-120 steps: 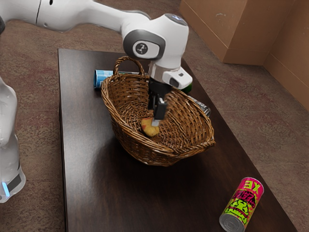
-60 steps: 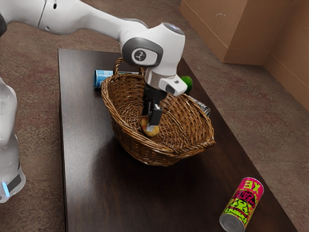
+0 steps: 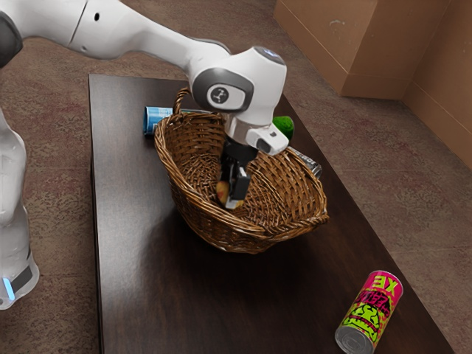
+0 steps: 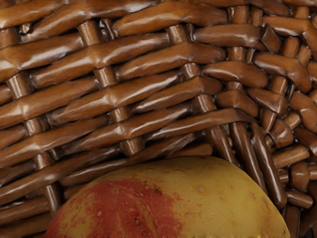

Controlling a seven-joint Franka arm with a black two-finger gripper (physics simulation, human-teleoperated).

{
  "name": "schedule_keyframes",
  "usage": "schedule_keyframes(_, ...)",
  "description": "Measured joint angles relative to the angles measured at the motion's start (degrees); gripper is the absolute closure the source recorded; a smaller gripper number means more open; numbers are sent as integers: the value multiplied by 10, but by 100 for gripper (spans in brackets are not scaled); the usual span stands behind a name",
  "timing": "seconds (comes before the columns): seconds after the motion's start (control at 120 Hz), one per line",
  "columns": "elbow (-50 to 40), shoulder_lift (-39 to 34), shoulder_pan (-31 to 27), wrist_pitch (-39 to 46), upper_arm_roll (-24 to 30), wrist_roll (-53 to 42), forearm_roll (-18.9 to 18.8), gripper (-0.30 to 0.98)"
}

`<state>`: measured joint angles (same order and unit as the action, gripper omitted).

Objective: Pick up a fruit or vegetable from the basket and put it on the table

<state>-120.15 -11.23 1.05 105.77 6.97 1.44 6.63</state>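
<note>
Where the robot's work unfolds: a room with a mottled brownish floor (image 3: 55, 125) and plain tan walls (image 3: 398, 51) beyond.
Table (image 3: 125, 258): long, dark and smooth-topped, its surface catching a pale sheen toward the exterior view's left.
Arm (image 3: 140, 29): white with grey-ringed joints, arching in from the exterior view's upper left and bending down over the basket (image 3: 177, 203).
Basket: woven brown wicker, set on the table, a looped handle rising at its far end; close weave fills the background of the wrist view.
Gripper (image 3: 233, 196): black, pointed down inside the basket, right at the fruit (image 3: 223, 193); how far open it stands, and whether it has hold of the fruit, cannot be told.
Pink-and-green can (image 3: 370, 313): lying on its side on the table, well apart from the basket, its lettering upside down to the exterior camera.
Blue can (image 3: 157, 118): on its side near the basket's handle end.
Silver-and-dark can (image 3: 306, 161): just beyond the basket's far rim, partly hidden by it.
Green item (image 3: 283, 127): rounded, behind the basket and partly hidden; its kind cannot be told.
Fruit: yellow with a speckled red blush, inside the basket, low beside the woven wall.
</note>
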Motion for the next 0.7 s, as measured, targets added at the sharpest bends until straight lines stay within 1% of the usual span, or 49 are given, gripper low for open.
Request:
schedule_keyframes(0.033,0,1,0,1,0,0,-1,20)
schedule_keyframes(0.142,1,-1,0,3,1,2,-3,25)
schedule_keyframes(0.267,11,-28,0,4,4,3,-7,29)
schedule_keyframes(0.325,54,-32,1,-1,7,4,-13,31)
schedule_keyframes(0.367,111,-17,2,-10,7,4,-22,30)
schedule_keyframes(0.442,257,67,3,-40,5,5,-43,28)
schedule_keyframes(0.517,359,141,0,-69,1,5,-56,30)
schedule_keyframes(0.55,429,191,0,-87,0,4,-63,30)
schedule_keyframes(0.642,646,361,3,-141,2,3,-76,30)
schedule_keyframes(0.667,688,396,7,-153,3,2,-79,30)
schedule_keyframes(0.7,721,427,13,-167,6,1,-81,31)
